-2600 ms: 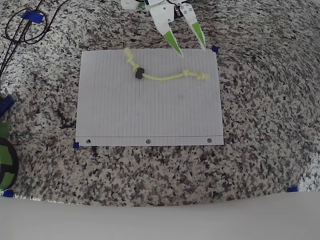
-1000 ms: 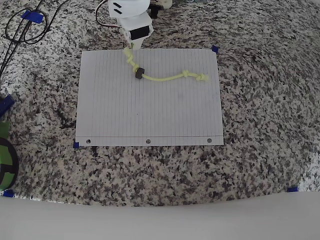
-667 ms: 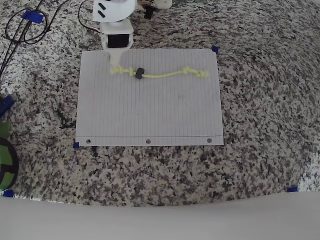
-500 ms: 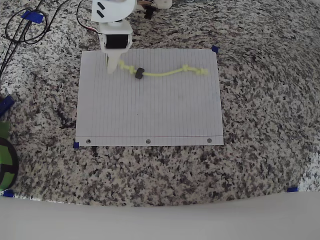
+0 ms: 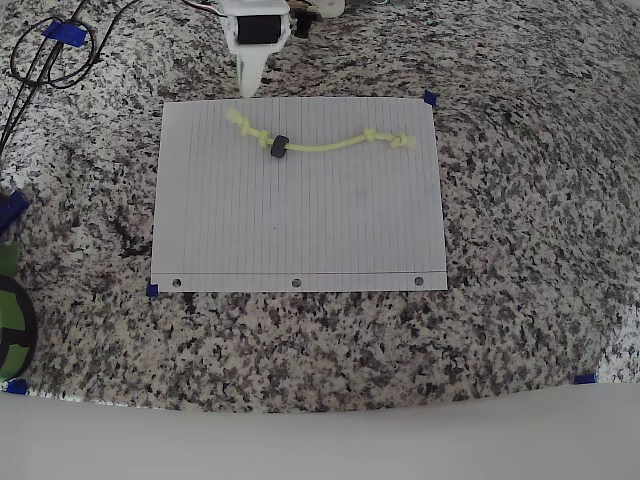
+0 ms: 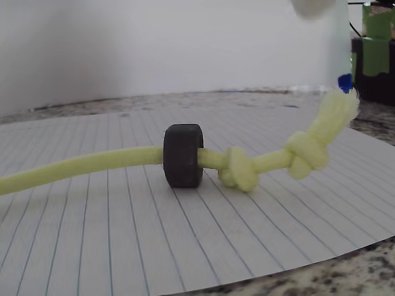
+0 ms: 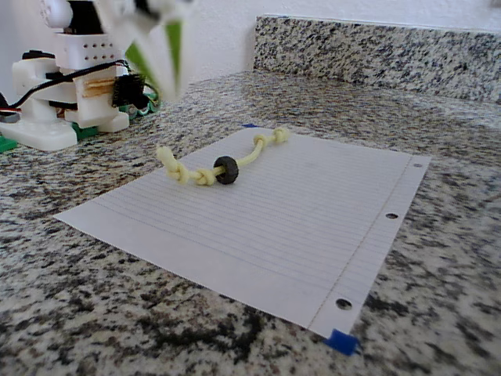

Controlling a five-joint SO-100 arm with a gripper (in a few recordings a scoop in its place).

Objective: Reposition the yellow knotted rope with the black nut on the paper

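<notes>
The yellow knotted rope point(image 5: 325, 146) lies across the upper part of the paper point(image 5: 300, 220), with knots near both ends. The black nut point(image 5: 279, 147) sits on it beside the left knots. In the wrist view the nut point(image 6: 183, 155) stands close ahead on the rope point(image 6: 80, 171), knots to its right. My gripper point(image 5: 247, 88) hovers just beyond the paper's top edge, above the rope's left end and clear of it. In the fixed view the gripper point(image 7: 167, 88) is blurred, raised above the rope point(image 7: 188, 174) and nut point(image 7: 227, 170), fingertips together and holding nothing.
The sheet lies on a speckled granite counter point(image 5: 520, 250), its corners marked with blue tape point(image 5: 430, 98). Black looped cables point(image 5: 45, 50) lie at the top left. The arm's white base point(image 7: 70, 86) stands behind the paper point(image 7: 297, 211).
The gripper dragged the rope's left end down and left, straightening the rope. It has now lifted back past the top edge, leaving the rope free on the paper.
</notes>
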